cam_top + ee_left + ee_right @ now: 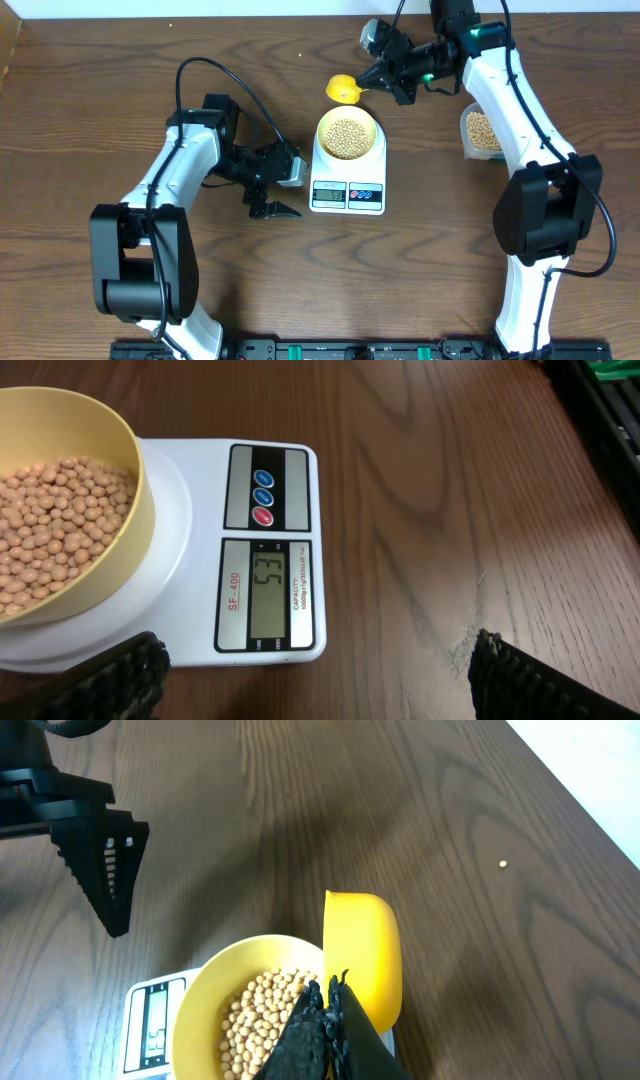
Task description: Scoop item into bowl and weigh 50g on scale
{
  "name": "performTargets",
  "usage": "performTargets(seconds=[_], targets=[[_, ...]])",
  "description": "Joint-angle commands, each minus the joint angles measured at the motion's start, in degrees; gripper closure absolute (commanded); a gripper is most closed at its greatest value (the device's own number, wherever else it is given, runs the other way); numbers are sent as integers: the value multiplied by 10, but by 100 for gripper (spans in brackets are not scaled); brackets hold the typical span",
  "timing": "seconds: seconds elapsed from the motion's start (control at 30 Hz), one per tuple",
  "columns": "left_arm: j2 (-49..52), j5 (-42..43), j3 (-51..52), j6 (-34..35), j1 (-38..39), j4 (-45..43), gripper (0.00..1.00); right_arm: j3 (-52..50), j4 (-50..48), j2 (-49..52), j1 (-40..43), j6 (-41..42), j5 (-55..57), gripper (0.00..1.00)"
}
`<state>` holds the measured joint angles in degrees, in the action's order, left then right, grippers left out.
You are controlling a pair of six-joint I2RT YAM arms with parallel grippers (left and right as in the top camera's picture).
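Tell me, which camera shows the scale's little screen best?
The left wrist view: the screen is close, digits readable. Overhead shows it tiny but readable; the right wrist view catches it slanted at the edge.

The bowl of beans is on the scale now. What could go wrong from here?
The scale seems to read 53, above target, so beans may need removing; the scoop in the right gripper could remove too many. It hangs close to the bowl rim; a bump may shift the bowl or spill beans.
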<state>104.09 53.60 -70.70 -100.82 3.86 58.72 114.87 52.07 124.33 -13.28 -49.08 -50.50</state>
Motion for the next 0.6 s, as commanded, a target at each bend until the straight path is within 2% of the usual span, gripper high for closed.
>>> performTargets(seconds=[0.0,0.3,0.57], targets=[[-4,-3,3,-12,-2,4,2,-1,0,-16,-3,-9,-9,99],[-4,-3,3,-12,-2,4,2,-1,0,-16,-3,-6,-9,99],[-4,-3,3,-12,-2,4,2,-1,8,-16,-3,45,-9,99]])
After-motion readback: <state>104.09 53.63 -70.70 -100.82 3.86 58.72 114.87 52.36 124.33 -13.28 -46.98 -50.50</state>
